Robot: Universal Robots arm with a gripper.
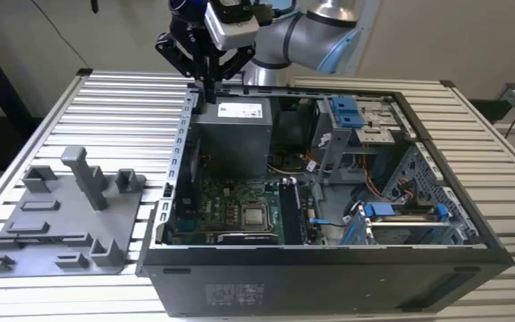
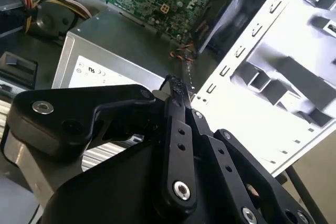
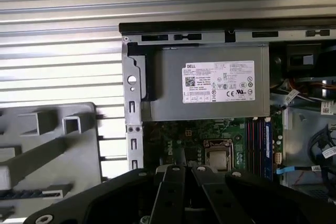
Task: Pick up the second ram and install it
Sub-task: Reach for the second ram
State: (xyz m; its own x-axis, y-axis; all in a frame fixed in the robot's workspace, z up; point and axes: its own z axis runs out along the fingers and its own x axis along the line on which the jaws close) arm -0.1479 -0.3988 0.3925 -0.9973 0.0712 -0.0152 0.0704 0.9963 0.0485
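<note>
Above the power supply, the end effector hung clenched on nothing, presumably because the ram stood seated in its motherboard slot.

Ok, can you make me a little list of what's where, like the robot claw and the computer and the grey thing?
gripper: shut, holding nothing, hovers above the power supply
computer case: open, lying on the slatted table
processor: silver square on the green board
memory sticks: long and dark, seated in slots beside the processor
grey holder: on the table, at the exterior view's left of the case
</note>
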